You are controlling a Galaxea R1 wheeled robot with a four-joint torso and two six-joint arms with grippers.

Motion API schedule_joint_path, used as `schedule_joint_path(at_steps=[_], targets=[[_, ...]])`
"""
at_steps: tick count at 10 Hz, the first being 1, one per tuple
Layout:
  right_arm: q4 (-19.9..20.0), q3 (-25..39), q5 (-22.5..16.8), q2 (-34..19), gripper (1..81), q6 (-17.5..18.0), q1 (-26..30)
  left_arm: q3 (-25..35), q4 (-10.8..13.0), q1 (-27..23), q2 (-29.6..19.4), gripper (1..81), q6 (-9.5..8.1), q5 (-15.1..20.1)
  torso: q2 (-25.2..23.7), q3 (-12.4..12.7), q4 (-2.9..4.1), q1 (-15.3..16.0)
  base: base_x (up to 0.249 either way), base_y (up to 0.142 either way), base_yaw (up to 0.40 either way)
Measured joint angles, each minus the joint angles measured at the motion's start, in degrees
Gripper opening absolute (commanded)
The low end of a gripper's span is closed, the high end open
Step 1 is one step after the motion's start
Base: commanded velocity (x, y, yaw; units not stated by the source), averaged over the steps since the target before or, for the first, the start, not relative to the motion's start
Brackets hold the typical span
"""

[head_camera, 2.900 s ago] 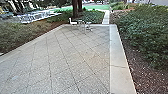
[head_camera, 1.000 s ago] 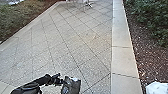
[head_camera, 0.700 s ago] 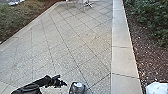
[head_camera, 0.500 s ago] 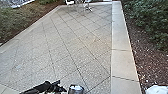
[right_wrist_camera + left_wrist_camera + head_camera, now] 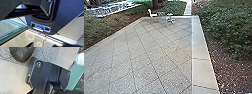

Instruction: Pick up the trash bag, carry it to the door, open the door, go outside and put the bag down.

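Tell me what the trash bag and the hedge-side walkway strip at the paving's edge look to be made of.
The trash bag looks like thin black plastic film with a slight gloss: it shows sharp creases and bright highlights. The pale edging strip seems to be matte concrete, evenly toned with straight joints, though smooth cut stone could look the same.

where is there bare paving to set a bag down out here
The middle of the paving shows bare, between the low shrubs on the left and the pale strip on the right. It gets crowded at the far end, around the white chair. In the left wrist view, a dark bag hides part of the paving.
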Motion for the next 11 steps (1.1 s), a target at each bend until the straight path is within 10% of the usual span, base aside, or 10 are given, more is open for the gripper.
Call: schedule_joint_path(at_steps=[4, 7, 11], targets=[[-0.02, -0.11, -0.18, 0.68, 81.1, 0.02, -1.16, -0.02, 0.52, 12.04, 3.04, 81.1, 7.72, -6.60, -0.11, 5.22, -5.64, -0.15, 0.000, 0.000, 0.000], [-0.06, -0.11, -0.38, 1.11, 81.1, 0.02, -1.48, -0.10, 0.91, 18.86, 6.24, 81.1, 13.49, -9.96, -0.13, 6.84, -5.90, -0.15, 0.000, 0.000, 0.000], [-0.11, -0.16, -0.49, 1.27, 81.1, 0.17, -1.96, -0.21, 0.96, 25.11, 9.24, 81.1, 15.02, -19.08, -0.20, 14.30, -5.90, -0.24, 0.000, 0.000, 0.000]])
